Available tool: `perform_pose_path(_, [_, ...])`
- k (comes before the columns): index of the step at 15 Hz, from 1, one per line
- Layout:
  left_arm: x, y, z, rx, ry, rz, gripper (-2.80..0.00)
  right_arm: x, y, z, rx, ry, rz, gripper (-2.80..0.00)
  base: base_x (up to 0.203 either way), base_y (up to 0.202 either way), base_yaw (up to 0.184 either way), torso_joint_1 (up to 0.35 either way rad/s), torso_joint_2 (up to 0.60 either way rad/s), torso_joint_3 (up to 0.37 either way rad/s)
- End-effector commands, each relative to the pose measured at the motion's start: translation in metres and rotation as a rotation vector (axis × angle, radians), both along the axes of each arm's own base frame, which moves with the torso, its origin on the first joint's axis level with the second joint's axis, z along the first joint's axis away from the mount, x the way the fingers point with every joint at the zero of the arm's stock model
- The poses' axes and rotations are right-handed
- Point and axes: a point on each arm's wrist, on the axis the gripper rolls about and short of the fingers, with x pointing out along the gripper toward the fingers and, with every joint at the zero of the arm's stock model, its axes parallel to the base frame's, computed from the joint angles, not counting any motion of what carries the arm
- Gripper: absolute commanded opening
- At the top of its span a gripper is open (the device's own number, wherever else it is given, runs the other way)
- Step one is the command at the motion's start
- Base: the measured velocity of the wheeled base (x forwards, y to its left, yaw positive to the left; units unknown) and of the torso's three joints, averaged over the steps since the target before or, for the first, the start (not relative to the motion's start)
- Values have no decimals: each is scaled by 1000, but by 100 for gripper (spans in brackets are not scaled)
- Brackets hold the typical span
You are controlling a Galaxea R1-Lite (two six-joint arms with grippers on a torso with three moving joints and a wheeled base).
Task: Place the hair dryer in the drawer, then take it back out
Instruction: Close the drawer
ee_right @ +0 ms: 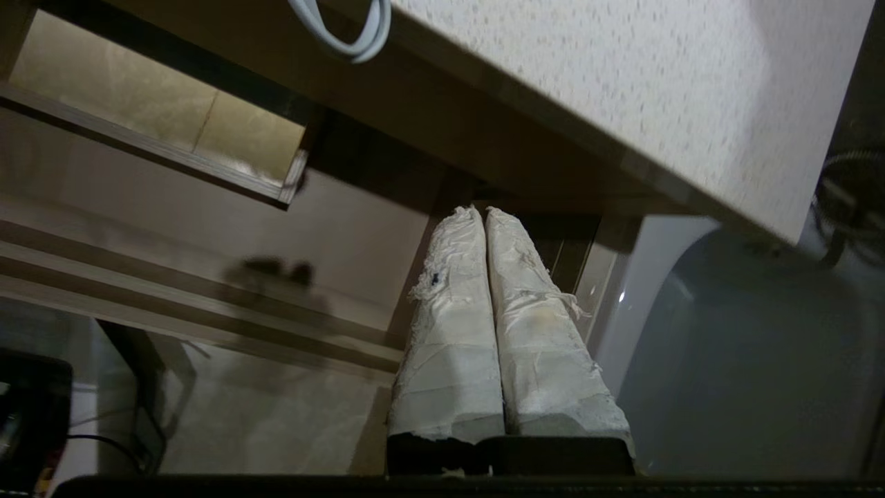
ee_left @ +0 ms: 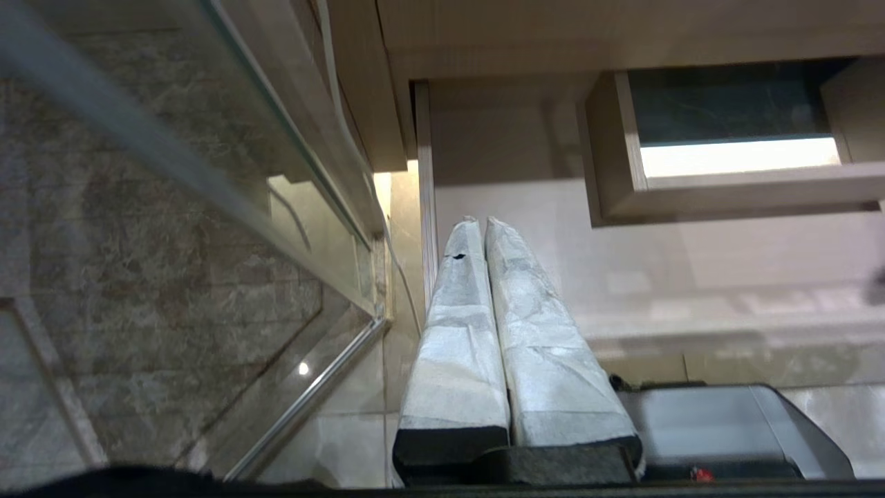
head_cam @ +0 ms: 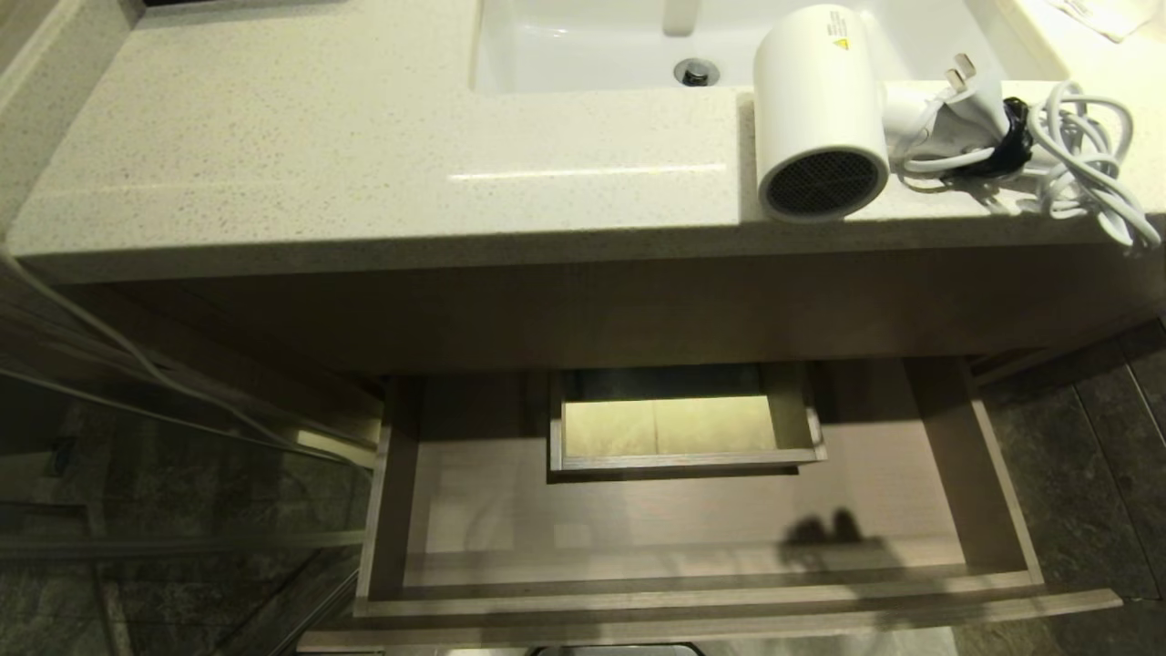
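Note:
The white hair dryer [head_cam: 820, 114] lies on the speckled countertop [head_cam: 364, 155] at the right, dark mesh grille facing me, with its bundled white cord [head_cam: 1075, 155] beside it. Below, the wide wood-grain drawer [head_cam: 975, 474] stands pulled open with nothing in it; a boxed cut-out [head_cam: 683, 424] sits at its middle back. Neither gripper shows in the head view. My right gripper [ee_right: 482, 211] is shut and empty, low by the drawer's right side [ee_right: 415, 290], under the counter edge. My left gripper [ee_left: 482, 221] is shut and empty near the drawer's left wall [ee_left: 425, 194].
A white sink basin [head_cam: 619, 46] with a metal drain [head_cam: 696, 71] is set in the counter behind the dryer. A glass panel [head_cam: 164, 510] stands left of the vanity, dark stone floor [head_cam: 1084, 474] on the right. A cord loop [ee_right: 346, 34] hangs over the counter edge.

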Motion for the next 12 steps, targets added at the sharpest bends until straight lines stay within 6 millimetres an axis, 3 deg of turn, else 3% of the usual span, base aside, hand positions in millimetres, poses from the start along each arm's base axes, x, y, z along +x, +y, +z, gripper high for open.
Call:
perform_pose_path(1, [0,0,0,0,1,1,-280,-8,0,-20,109,-21,-84,-280,0,0,0,-347,25,-305])
perform_pose_path(6, [0,0,0,0,0,0,-280,-23,-3,-66,214,-122,-341,-280,0,0,0,-331,12,-322])
perform_pose_path(12, [0,0,0,0,0,0,-280,-19,-6,-76,219,-167,-414,-280,0,0,0,-294,-63,-354])
